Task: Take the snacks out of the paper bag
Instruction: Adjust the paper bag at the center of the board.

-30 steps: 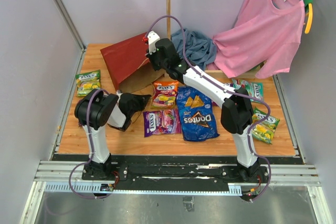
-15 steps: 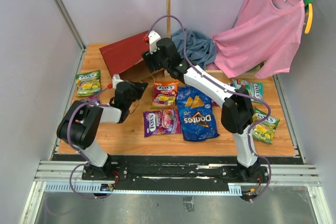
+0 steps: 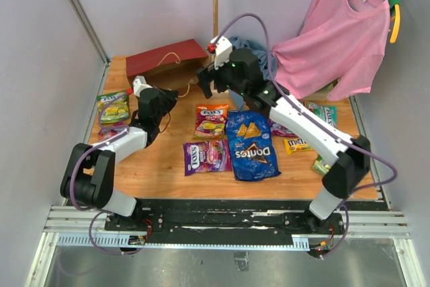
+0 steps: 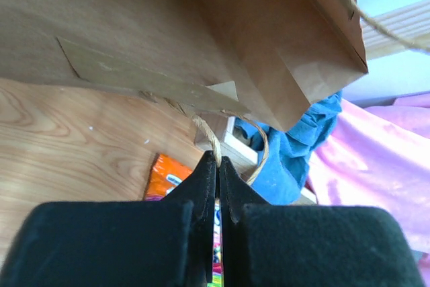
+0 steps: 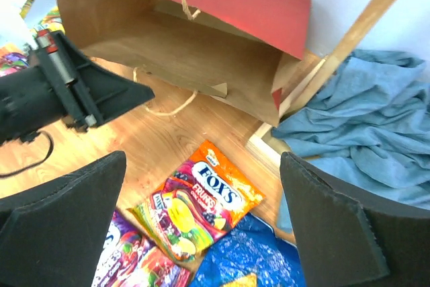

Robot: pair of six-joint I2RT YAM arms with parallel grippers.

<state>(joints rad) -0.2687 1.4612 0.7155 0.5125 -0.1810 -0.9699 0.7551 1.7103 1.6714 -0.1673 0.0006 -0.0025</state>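
The dark-red paper bag (image 3: 164, 64) lies at the back left, its brown mouth (image 5: 181, 45) open toward the front. My left gripper (image 4: 218, 160) is shut on its lower cord handle (image 4: 209, 140), just in front of the mouth. My right gripper (image 5: 201, 159) hangs open over the orange Fox's packet (image 5: 201, 203), right of the bag, holding nothing. Snacks lie on the table: blue Doritos (image 3: 252, 146), purple packet (image 3: 207, 156), green packet (image 3: 113, 106) at left, and small packets (image 3: 295, 144) at right. What I see of the bag's inside shows no packet.
A pink shirt (image 3: 336, 38) hangs on a hanger at the back right. A blue cloth (image 3: 252, 58) lies heaped behind my right gripper, beside a wooden post (image 3: 216, 5) and its base. Grey walls close the table's left, back and right.
My right gripper opened and rose from the bag, a little to the right. My left gripper moved back and left, and the bag swung its mouth toward the front.
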